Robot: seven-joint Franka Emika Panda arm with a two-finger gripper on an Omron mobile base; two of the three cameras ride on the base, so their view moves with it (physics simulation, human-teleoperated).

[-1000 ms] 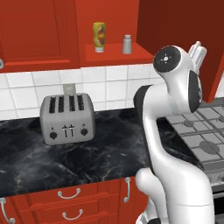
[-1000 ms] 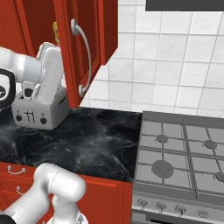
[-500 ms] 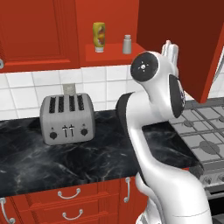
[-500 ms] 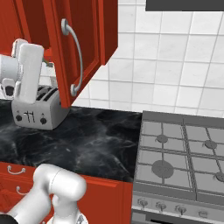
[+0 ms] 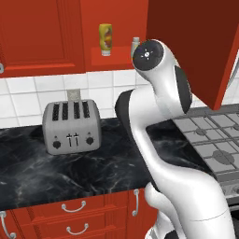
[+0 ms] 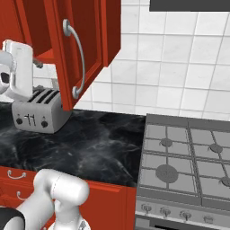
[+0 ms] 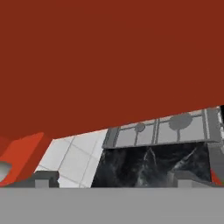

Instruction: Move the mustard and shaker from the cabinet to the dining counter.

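while wide-jawed, tool (image 7: 111, 177) close under cabinet (image 7: 109, 57) door's edge

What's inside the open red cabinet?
On the cabinet shelf stand the mustard and the shaker. The robot's arm covers the shelf's right end, so anything there can't be seen.

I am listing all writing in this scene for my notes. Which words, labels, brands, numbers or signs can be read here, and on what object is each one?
No text can be read.
Mustard bottle: reddish label marks, too blurred to read.
Toaster: small marks between the front knobs, not readable as characters.
Shaker: no marks visible.
Stove: front knobs show no readable numbers.
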